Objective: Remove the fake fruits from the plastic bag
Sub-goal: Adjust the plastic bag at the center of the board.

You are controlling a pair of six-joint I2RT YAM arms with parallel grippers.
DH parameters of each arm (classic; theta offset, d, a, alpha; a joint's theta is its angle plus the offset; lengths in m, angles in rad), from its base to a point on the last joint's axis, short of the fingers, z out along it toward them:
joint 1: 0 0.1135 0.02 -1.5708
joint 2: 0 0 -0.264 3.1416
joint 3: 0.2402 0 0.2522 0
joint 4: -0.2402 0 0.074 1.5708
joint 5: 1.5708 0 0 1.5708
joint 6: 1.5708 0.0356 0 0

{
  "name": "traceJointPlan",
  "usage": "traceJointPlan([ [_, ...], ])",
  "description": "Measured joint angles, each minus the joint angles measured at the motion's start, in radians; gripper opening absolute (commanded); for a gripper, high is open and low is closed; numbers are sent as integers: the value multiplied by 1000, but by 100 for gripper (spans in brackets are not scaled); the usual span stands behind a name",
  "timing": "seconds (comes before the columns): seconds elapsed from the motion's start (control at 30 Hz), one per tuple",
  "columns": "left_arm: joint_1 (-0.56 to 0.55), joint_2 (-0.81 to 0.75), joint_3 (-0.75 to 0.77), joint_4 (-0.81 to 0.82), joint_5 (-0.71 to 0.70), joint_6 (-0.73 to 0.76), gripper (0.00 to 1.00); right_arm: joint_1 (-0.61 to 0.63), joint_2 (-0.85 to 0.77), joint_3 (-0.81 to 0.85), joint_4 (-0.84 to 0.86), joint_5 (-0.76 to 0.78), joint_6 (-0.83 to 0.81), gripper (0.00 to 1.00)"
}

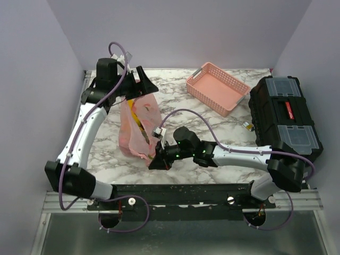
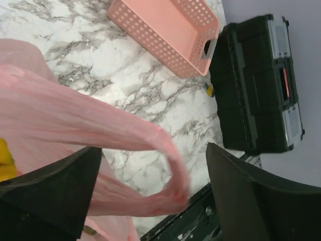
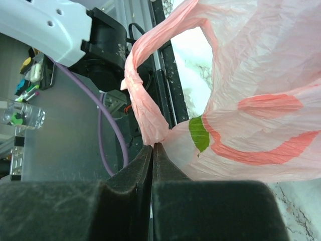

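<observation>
The pink plastic bag [image 1: 136, 125] stands on the marble table, stretched between my two grippers. A yellow fruit, seemingly the banana [image 1: 141, 114], shows through the bag; a yellow bit [image 2: 5, 163] also shows at the left wrist view's edge. A greenish-brown fruit also shows in the bag's opening. My left gripper [image 1: 141, 85] is open at the bag's far top, with a handle loop [image 2: 170, 165] lying between its spread fingers [image 2: 235, 191]. My right gripper [image 1: 155, 159] is shut on the bag [image 3: 251, 100] at the base of a twisted handle [image 3: 143, 95], at the bag's near end.
A rigid pink lattice basket [image 1: 218, 87] sits empty at the back right, also in the left wrist view [image 2: 165, 30]. A black toolbox [image 1: 285, 117] stands at the right edge. A small yellow object [image 1: 247, 125] lies beside it.
</observation>
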Motion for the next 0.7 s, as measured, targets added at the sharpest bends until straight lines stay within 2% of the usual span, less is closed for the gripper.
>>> traceJointPlan([
  [0.07, 0, -95, -90, 0, 8, 22, 99, 0, 0, -8, 2, 0, 1, 7],
  [0.1, 0, -166, -146, 3, 14, 33, 99, 0, 0, -14, 3, 0, 1, 7],
  [0.33, 0, -517, -269, 23, 5, 85, 99, 0, 0, -36, 10, 0, 7, 15],
  [0.4, 0, -585, -283, 17, -41, 105, 95, 0, 0, -37, 16, 0, 10, 17],
  [0.5, -1, -663, -316, 4, -127, 125, 93, 0, 0, -38, 20, 0, 14, 28],
  [0.7, -1, -755, -407, -39, -243, 136, 99, 0, -6, -43, 24, 3, 23, 56],
])
